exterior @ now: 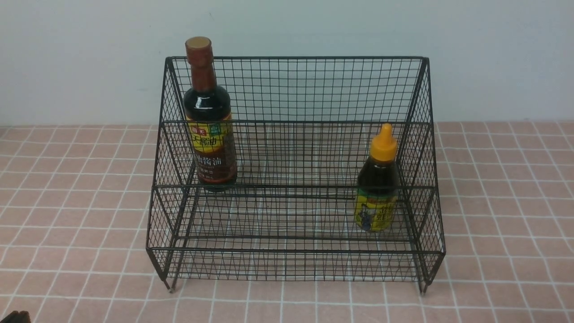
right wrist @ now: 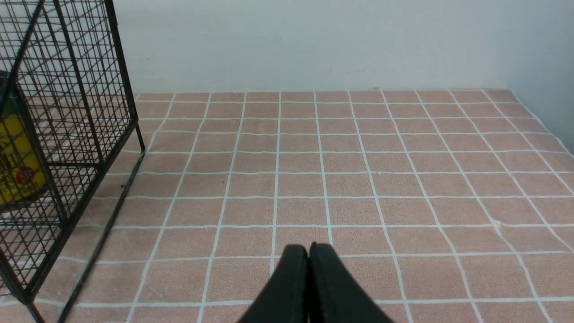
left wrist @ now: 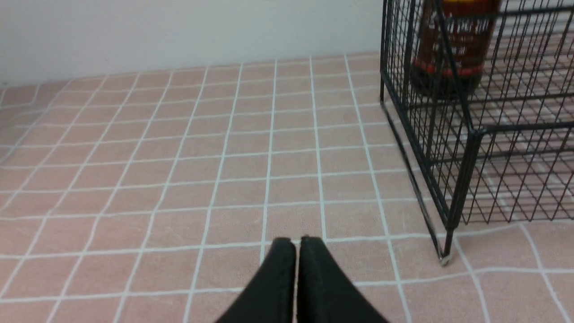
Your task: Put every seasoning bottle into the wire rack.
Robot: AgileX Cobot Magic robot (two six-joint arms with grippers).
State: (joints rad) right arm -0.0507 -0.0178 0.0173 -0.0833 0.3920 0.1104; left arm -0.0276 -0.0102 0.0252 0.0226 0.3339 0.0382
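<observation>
one black wire rack (exterior: 296, 89) on pink-tiled bench (exterior: 67, 202), two bottles inside, one tall bottle (exterior: 208, 121) upright upper tier left end, one short bottle (exterior: 377, 188) upright lower tier right end, left fingers (left wrist: 282, 273) pressed together empty, right fingers (right wrist: 293, 278) pressed together empty, both off to the rack's sides

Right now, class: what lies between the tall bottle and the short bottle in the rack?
In the front view, nothing but bare wire shelf of the wire rack separates the tall bottle on the upper tier from the short bottle on the lower tier.
</observation>
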